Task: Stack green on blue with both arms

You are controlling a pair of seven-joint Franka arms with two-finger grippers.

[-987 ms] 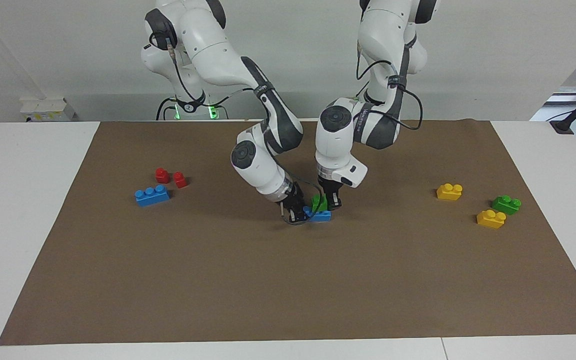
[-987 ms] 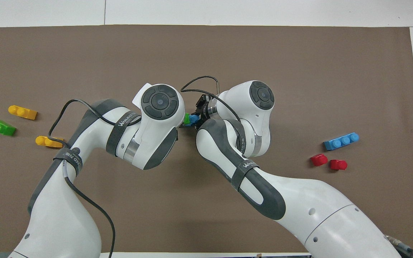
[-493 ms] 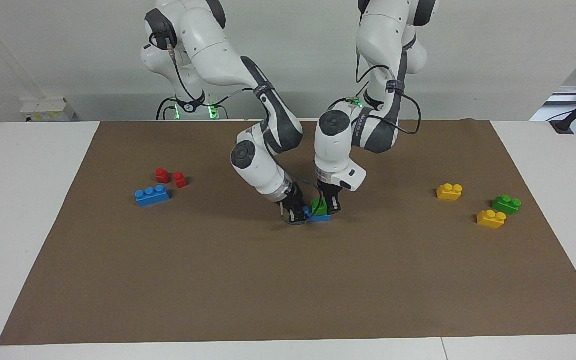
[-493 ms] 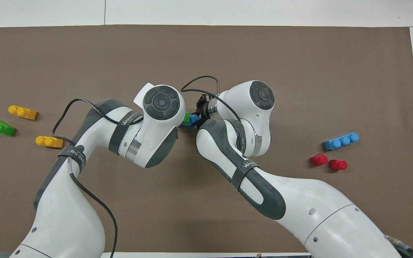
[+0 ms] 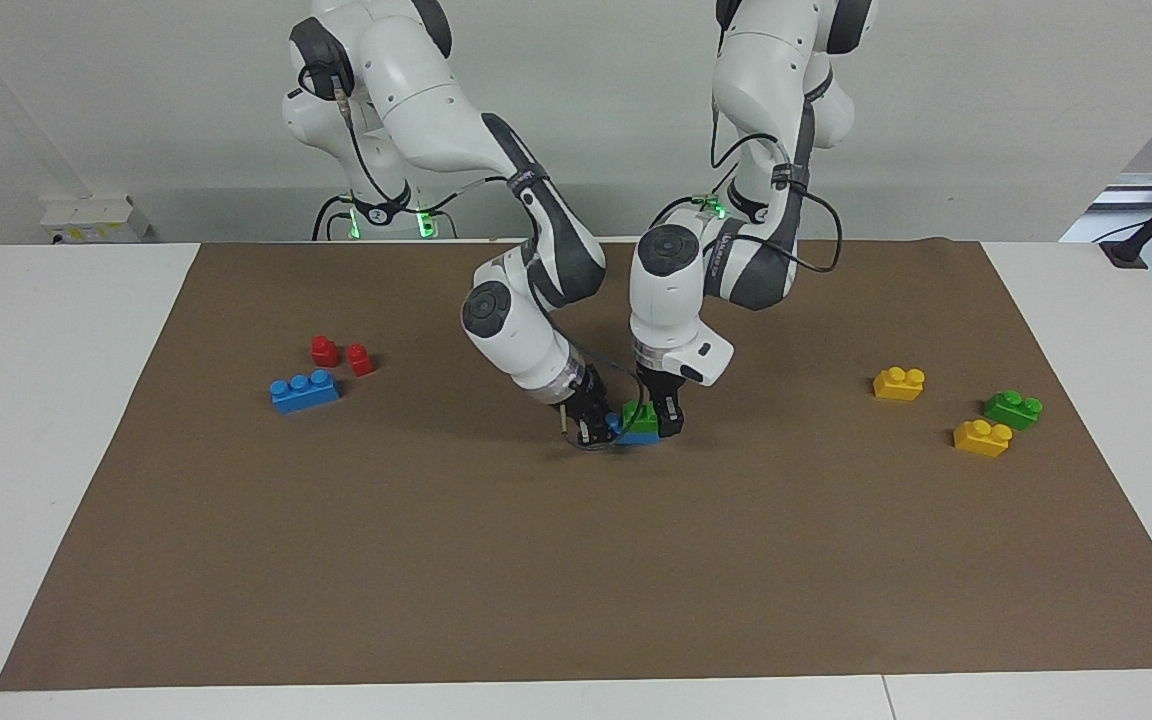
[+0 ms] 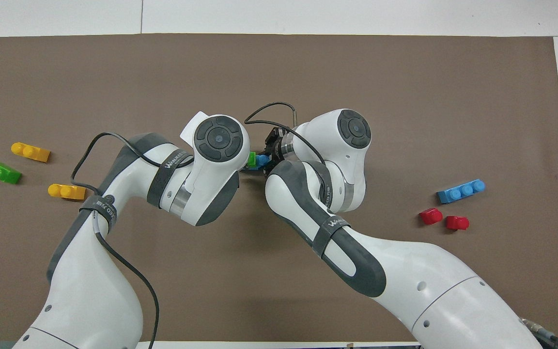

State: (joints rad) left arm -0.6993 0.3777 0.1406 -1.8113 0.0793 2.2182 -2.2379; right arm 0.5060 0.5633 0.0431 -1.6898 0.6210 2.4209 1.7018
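The green brick [image 5: 642, 419] sits on the blue brick [image 5: 620, 432] — right pincer [image 5: 588, 428] clamps blue, left pincer [image 5: 660, 413] straddles green, grip unclear — only release remains.

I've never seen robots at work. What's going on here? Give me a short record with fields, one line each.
Job: stack green on blue
Green brick: sits level on the blue one, mid-mat
Blue brick: lies on the brown mat, under the green
Right hand: shut on the blue brick's end
Left hand: down around the green brick
Spare bricks: blue and two red at the right arm's end; two yellow and one green at the left arm's end
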